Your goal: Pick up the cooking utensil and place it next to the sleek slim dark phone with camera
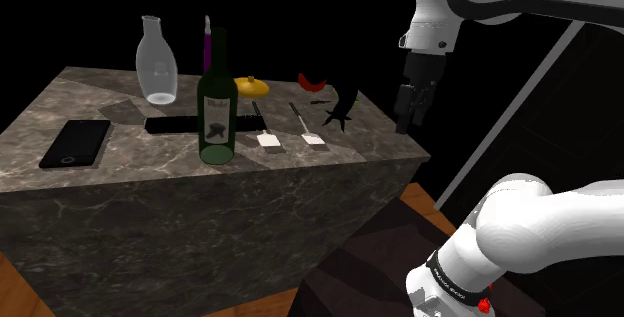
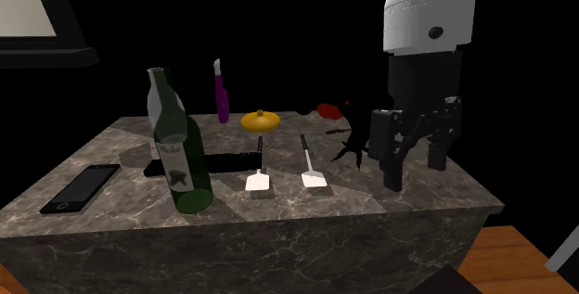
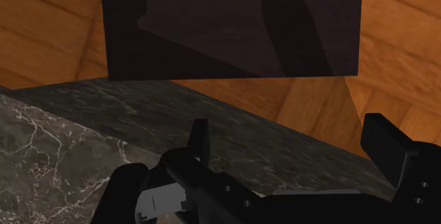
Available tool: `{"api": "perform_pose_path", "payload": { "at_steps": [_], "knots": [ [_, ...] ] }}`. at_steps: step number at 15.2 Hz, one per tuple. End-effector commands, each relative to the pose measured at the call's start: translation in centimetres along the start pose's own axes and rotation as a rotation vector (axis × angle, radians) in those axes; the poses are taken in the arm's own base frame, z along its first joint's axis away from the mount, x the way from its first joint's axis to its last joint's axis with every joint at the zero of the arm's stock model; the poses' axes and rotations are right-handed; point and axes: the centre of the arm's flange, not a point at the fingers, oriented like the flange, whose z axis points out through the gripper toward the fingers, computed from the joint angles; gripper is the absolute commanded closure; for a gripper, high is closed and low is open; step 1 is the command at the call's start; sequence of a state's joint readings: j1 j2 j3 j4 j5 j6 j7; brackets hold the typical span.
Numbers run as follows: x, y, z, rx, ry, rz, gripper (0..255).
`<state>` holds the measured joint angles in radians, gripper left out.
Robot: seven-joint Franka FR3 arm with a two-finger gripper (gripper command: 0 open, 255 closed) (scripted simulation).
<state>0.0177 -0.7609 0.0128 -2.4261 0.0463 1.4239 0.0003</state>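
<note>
The all-black two-finger gripper (image 2: 414, 172) hangs above the three-o'clock edge of the dark veined marble counter (image 1: 150, 180) in the shoulder view. Its jaws stand wide apart with nothing between them. In the wrist view the two black fingers (image 3: 200, 141) frame the counter's edge, with brown wooden floor (image 3: 403, 46) and the dark box stand (image 3: 233, 39) beyond it.

The white-bladed spatula with a thin dark handle (image 1: 266, 131) lies flat on the counter at three o'clock of the tall green glass wine bottle (image 1: 217, 105), just beside it. A twin spatula (image 1: 309, 130) lies parallel to it, a little further toward the gripper (neither is touched). The slim black slab phone (image 1: 75, 143) lies at nine o'clock of the bottle, well apart from both spatulas.

A clear glass carafe (image 1: 157, 60) stands at eleven o'clock of the bottle and a yellow squash-shaped thing (image 1: 252, 87) at one o'clock. A flat black bar (image 1: 175, 124) lies behind the bottle's base.
</note>
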Motion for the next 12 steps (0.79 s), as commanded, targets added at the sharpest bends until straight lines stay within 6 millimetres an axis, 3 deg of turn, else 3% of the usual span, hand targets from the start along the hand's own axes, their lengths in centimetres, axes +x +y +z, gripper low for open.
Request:
{"api": "perform_pose_path", "payload": {
  "at_steps": [1,12],
  "knots": [
    [0.0,0.0,0.0,0.0,0.0,0.0,0],
    [12.3,0.7,3.9,0.001,0.108,0.153,0]
  ]
}}
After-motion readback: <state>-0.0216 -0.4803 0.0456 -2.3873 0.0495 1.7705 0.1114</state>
